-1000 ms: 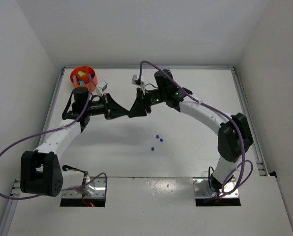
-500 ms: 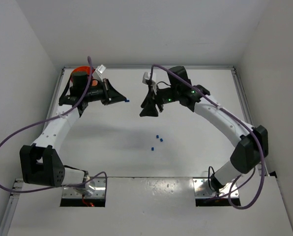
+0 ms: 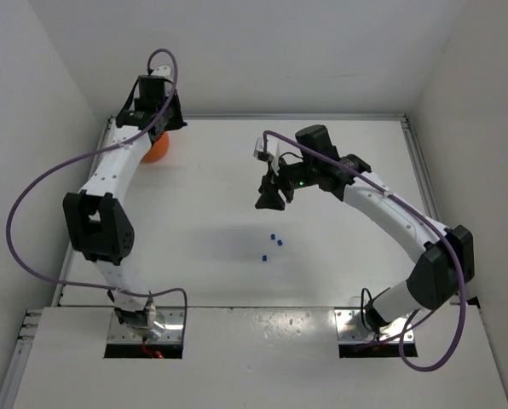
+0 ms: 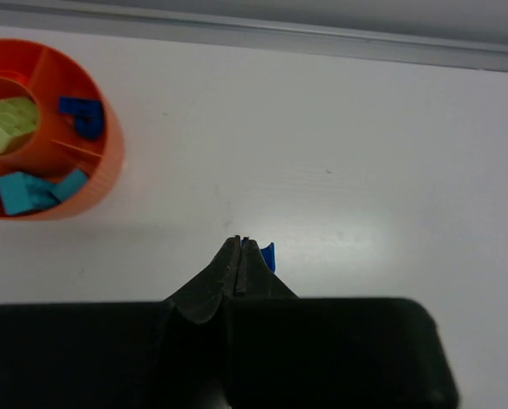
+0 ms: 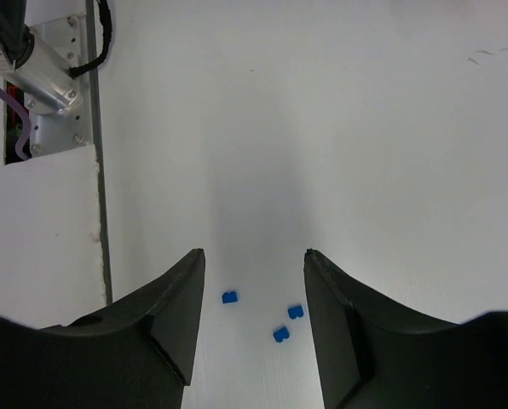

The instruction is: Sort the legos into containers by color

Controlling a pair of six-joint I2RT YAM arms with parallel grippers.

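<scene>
The round orange bowl [image 4: 109, 162] with its divided containers sits at the left of the left wrist view, holding a lime green piece [image 4: 7, 123], a blue piece [image 4: 83, 115] and teal pieces [image 4: 32, 192]. My left gripper [image 4: 239, 244] hovers to the right of the bowl, shut, with a sliver of a blue lego [image 4: 268, 256] showing at its tip. In the top view the left arm covers most of the bowl [image 3: 157, 150]. My right gripper [image 5: 254, 252] hangs open and empty above three small blue legos [image 5: 229, 297] [image 5: 296, 312] [image 5: 280, 334] lying mid-table [image 3: 272, 236].
A raised metal rail [image 4: 322, 43] runs along the table's back edge just beyond the bowl. White walls close in the table on the left, back and right. The left arm's base plate [image 5: 49, 77] with its cables shows at the near edge.
The two grippers were tip to tip at mid-table. The left arm has since swung back left to the bowl with the blue lego, and the right gripper has opened and drawn away.
</scene>
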